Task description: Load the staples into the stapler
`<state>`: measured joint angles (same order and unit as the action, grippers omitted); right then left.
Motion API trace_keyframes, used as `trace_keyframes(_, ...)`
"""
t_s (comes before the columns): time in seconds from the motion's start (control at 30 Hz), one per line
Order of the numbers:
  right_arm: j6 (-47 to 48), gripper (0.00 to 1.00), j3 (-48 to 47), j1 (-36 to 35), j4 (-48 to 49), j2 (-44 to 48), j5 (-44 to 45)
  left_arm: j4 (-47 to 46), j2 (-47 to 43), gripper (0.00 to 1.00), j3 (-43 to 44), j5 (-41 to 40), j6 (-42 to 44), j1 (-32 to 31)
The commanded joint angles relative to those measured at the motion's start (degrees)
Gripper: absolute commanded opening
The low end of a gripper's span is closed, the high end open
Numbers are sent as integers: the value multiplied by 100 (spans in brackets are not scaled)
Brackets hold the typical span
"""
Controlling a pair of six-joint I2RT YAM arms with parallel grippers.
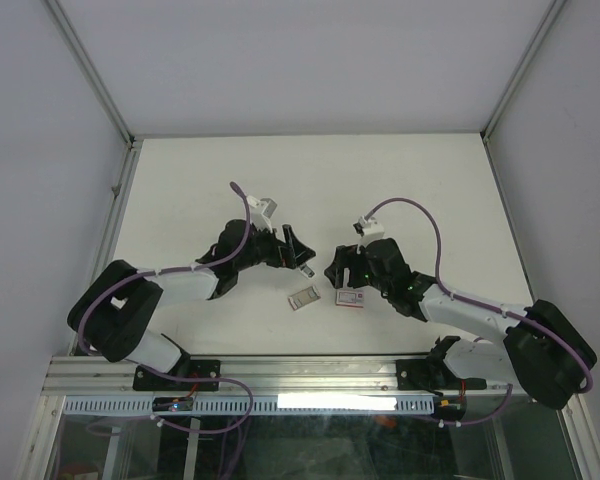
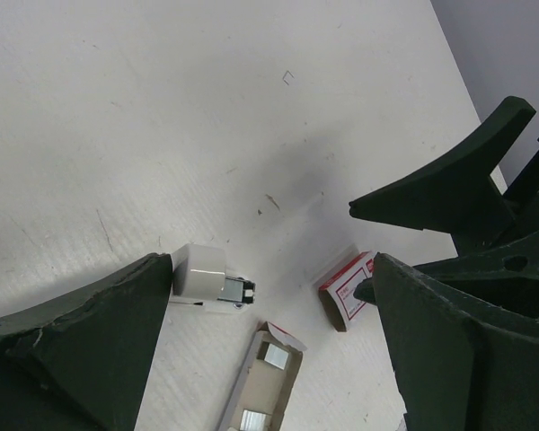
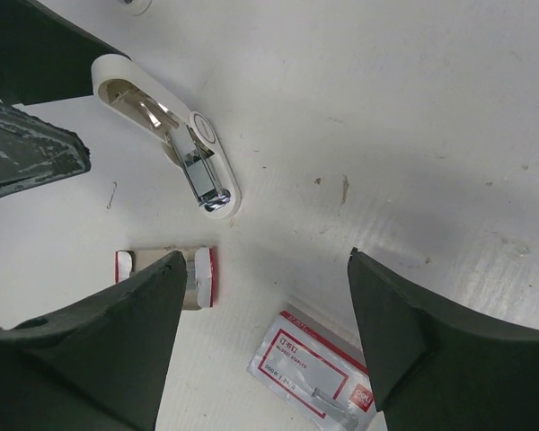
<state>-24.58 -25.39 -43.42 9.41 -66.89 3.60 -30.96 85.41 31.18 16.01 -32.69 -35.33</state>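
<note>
the right gripper hung open above the red-labelled staple box, whose long axis slanted across its gap. the staple tray lay just beside it, between both arms. the stapler perhaps touched the open left gripper.

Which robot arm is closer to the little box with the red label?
The right arm. Its open jaws hang just above the red-label box. The left arm has its jaws further off, over by the stapler.
</note>
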Motion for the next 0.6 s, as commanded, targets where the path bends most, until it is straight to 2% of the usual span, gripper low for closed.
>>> trace_keyframes(0.0, -108, 76, -8, 17, 278, 15, 21, -87, -304, 96, 117, -170, 226, -140)
trace_keyframes(0.57, -179, 76, 122, 18, 252, 204, 184, -22, -275, 96, 98, -310, 108, -616)
